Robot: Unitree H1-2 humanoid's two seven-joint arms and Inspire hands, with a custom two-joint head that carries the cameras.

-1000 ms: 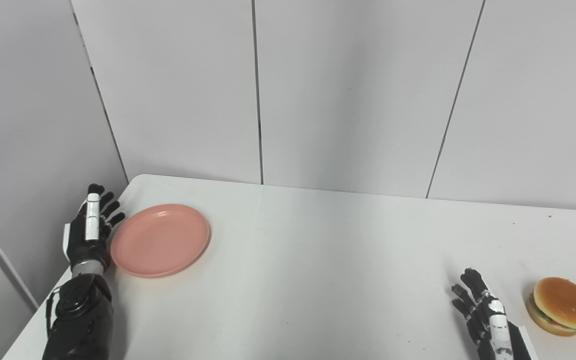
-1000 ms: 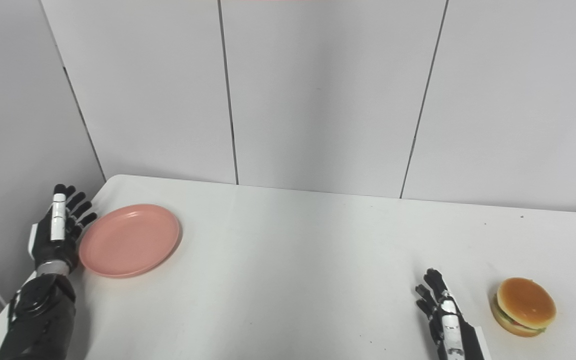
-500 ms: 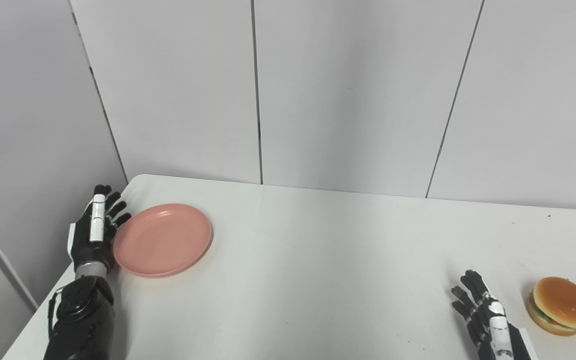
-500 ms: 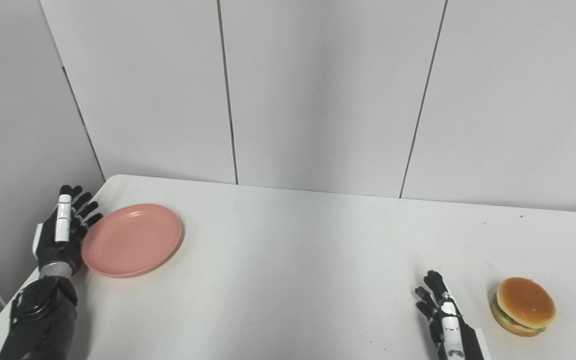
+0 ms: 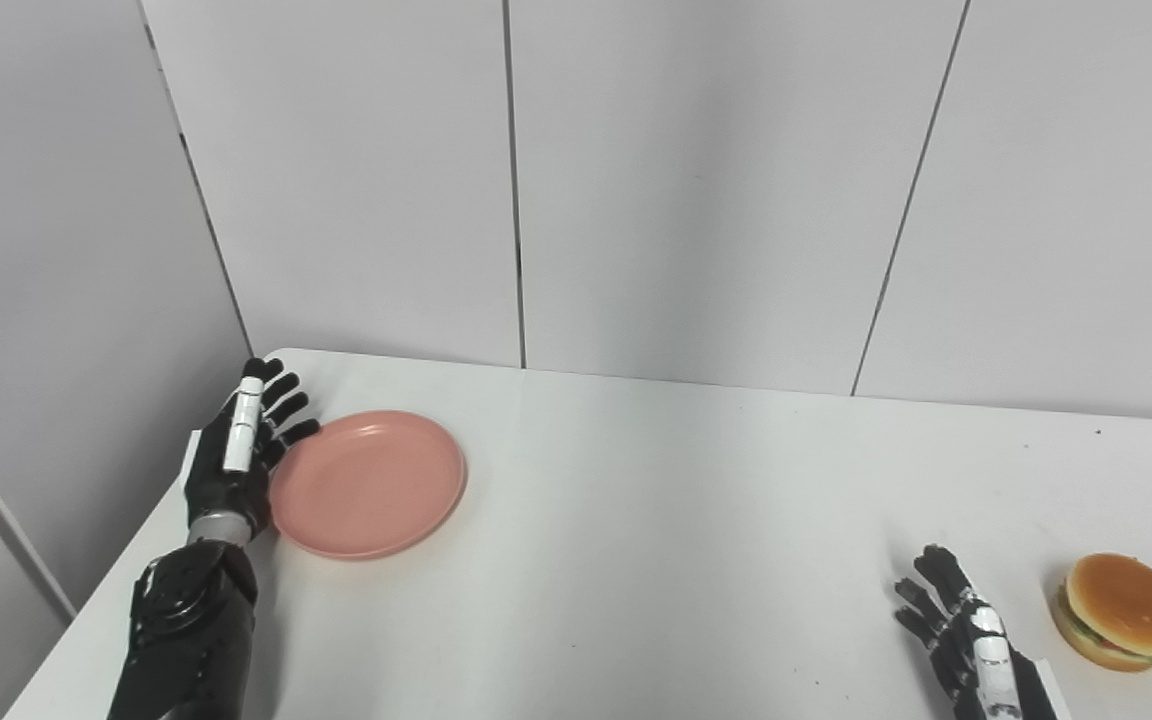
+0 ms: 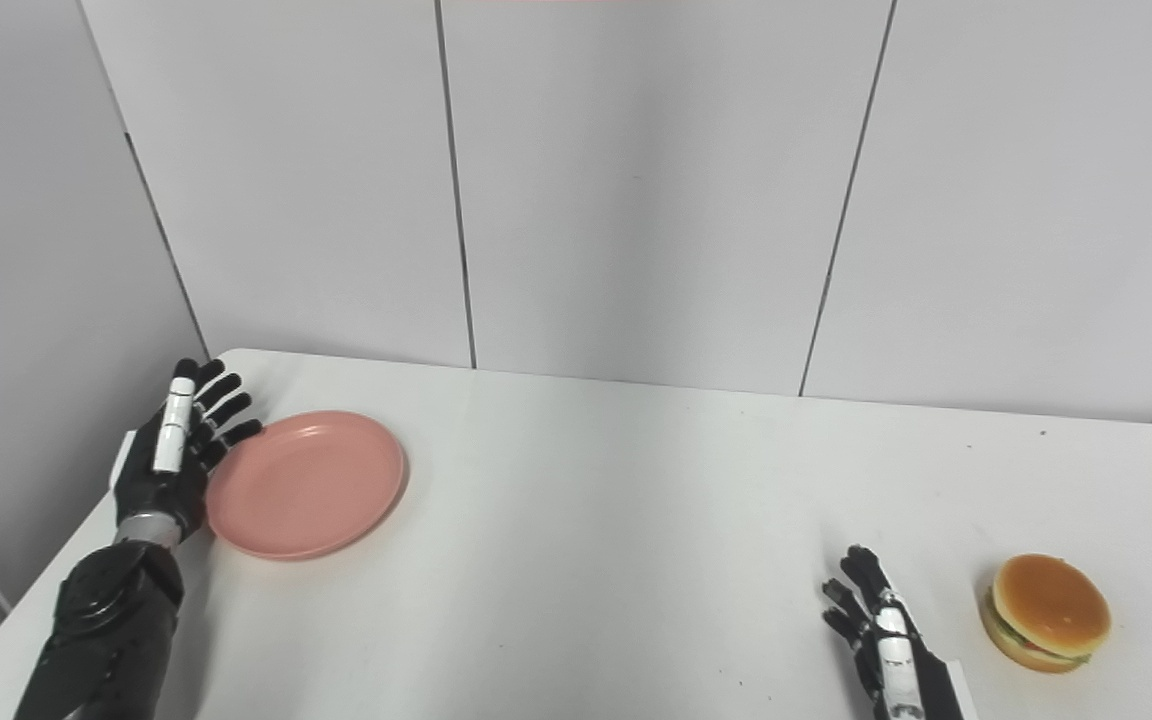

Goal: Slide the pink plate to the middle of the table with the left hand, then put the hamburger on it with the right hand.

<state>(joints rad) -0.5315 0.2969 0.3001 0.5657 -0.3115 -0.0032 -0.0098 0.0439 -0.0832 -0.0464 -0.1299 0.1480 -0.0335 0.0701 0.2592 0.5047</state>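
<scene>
L robot hand (image 5: 236, 465), fingers spread & grasping nothing, edge-on vs plate (image 5: 368, 484) rim at frame left: push low & steady toward tabletop (image 5: 656, 560) center; R robot hand (image 5: 966, 640) released, near burger (image 5: 1121, 610).

white table (image 5: 636, 520), grey panelled wall (image 5: 696, 180) behind it.

no readable text, labels or numbers

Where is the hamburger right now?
The hamburger sits on the table's near right side, just right of the open right hand.
</scene>
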